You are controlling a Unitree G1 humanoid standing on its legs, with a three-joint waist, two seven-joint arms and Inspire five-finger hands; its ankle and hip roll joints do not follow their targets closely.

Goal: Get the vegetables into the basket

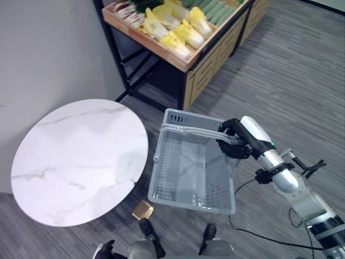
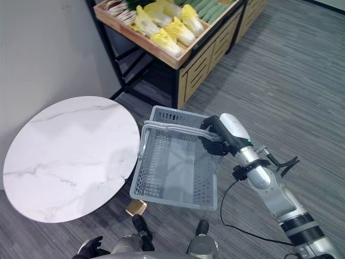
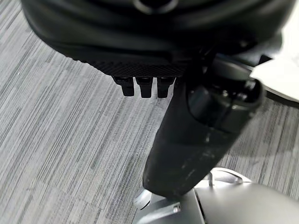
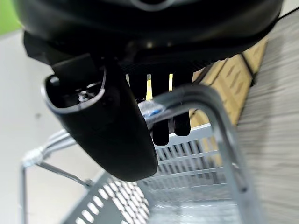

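Grey striped carpet floor (image 1: 280, 70) everywhere underfoot. Round white marble tabletop (image 1: 75, 162) well off to the left of the right hand, bare. Wooden produce stand (image 1: 215, 48) on a black frame beyond the right hand, against the far side of the scene. In its slanted crate, yellow-white cabbages (image 1: 178, 29) in a row, with green vegetables (image 1: 213, 9) behind them, probably cucumbers though too small to tell; all of the vegetables well apart from the basket. Grey plastic basket (image 1: 191, 178) with perforated walls hanging just below and left of the right hand, off the floor, between tabletop and right arm, nothing inside. Its two thin handles (image 1: 194, 131) drawn together across the top and running into the right hand. Right hand (image 1: 235, 141) clenched round the handles at the basket's far-right rim: in the right wrist view, dark fingers (image 4: 166, 112) curled over the grey handle bar and thumb (image 4: 112, 135) wrapped beside it. Small brown square object (image 1: 143, 210) on the floor below the basket's left corner. Left hand (image 1: 103, 250) low at the bottom edge, far from the basket; in the left wrist view its fingers (image 3: 142, 86) showing short with the thumb (image 3: 196, 135) hanging down over the carpet, open and holding nothing
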